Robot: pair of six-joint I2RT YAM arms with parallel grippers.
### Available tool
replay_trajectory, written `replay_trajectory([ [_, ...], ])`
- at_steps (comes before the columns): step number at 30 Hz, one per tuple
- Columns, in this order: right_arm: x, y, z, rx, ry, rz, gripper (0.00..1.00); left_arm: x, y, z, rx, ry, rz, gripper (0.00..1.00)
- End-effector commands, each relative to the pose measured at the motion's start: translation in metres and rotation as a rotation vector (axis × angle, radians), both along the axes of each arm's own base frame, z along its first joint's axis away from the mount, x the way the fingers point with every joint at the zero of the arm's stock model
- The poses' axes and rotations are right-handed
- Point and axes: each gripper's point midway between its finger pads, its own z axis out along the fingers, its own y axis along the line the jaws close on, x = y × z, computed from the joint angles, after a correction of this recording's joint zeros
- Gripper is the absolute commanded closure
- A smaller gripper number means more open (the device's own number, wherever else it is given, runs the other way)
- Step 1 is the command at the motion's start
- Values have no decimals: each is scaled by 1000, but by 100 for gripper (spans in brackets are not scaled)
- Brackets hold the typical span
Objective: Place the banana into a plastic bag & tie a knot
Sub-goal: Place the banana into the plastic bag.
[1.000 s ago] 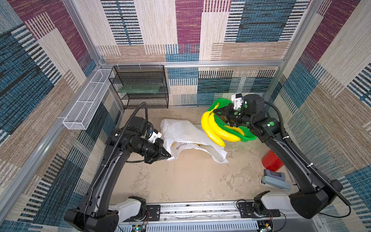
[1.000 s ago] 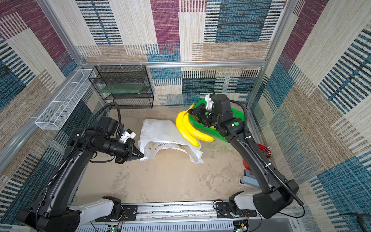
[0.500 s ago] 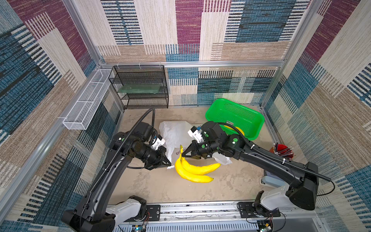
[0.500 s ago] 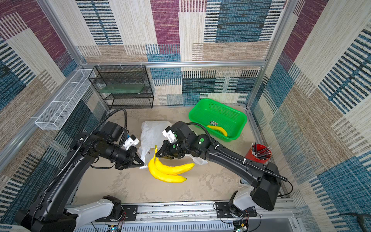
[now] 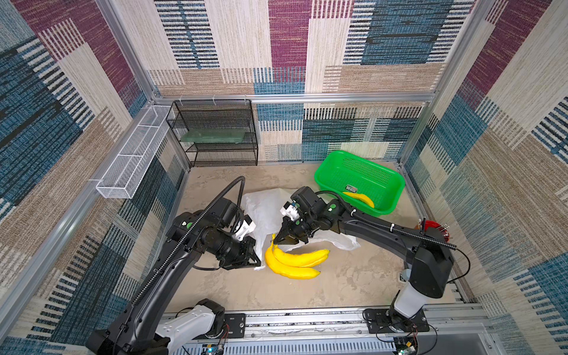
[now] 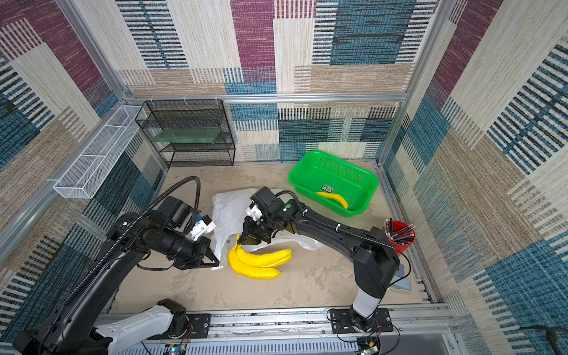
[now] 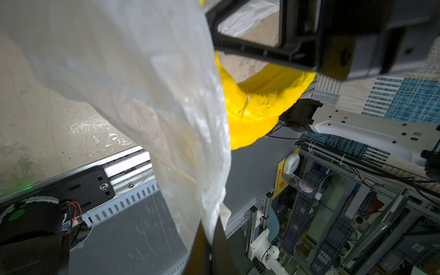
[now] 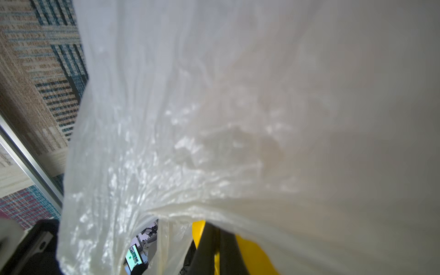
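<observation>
the left gripper is clamped shut on an edge of the one plastic bag, spread mid-table. beside it the right gripper, shut, pinches the stem of one banana bunch by the bag's near edge. one loose banana lies in one green basket, far right.

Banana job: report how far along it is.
Done: the banana bunch is out of the green basket, gripped at its stem by the shut right tool. In hand: the left tool pinches the plastic bag by its edge, with the bunch beside the bag, not inside. Left: put the bunch in, then tie the knot; none shows yet.
</observation>
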Motion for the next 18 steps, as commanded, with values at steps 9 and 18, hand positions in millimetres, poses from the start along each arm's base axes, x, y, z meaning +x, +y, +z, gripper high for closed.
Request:
replay_trajectory([
  [9, 59, -20, 7, -3, 154, -301, 100, -5, -11, -10, -37, -4, 13, 100],
  [18, 127, -25, 14, -14, 146, -653, 100, 19, -47, 5, -154, -8, 113, 100],
])
